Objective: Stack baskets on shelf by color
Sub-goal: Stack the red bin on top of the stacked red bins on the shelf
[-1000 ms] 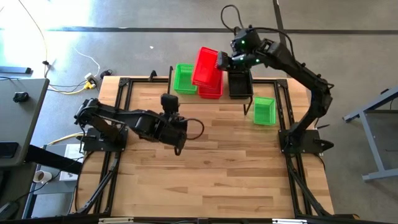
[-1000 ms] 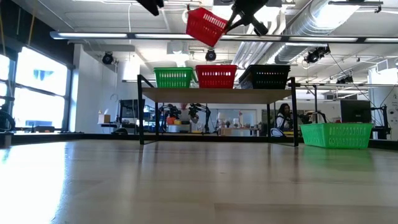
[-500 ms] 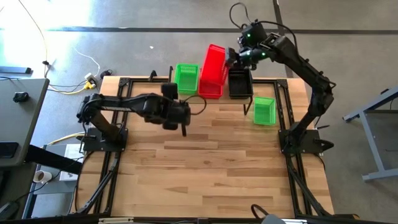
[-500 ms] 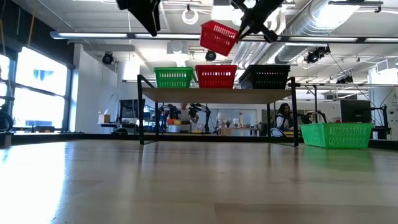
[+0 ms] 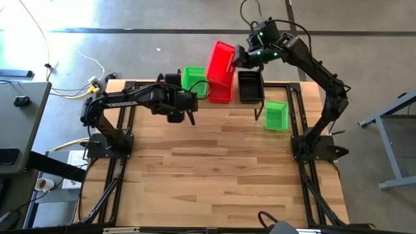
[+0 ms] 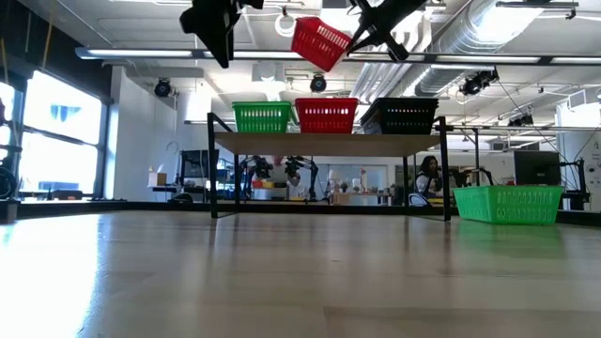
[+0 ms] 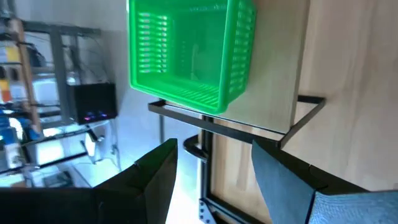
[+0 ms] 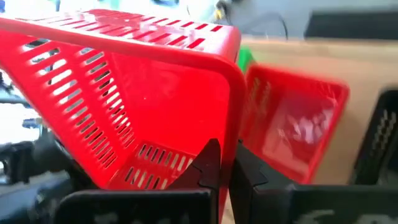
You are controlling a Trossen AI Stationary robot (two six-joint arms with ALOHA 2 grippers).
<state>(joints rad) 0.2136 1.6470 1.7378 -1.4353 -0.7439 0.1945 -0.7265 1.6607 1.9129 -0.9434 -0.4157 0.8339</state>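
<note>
Right pincer (image 5: 236, 58) pinches tilted red basket (image 5: 220, 63) by one wall above shelf (image 6: 329, 144); misnesting likely. Left pincer (image 7: 211, 168) spread.

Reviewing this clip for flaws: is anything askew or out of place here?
Only mid-task things: the red basket hangs tilted in the right end effector above the shelf, and one green basket sits on the tabletop beside the shelf instead of on it. Nothing looks spilled or damaged.

Grey concrete floor (image 5: 149, 19) all around the wooden desk (image 5: 221, 169). Beyond the desk there's big bright windows (image 6: 56, 141), exposed silver ducting (image 6: 470, 42) overhead, and cluttered workbenches (image 6: 282, 188) farther back.
</note>
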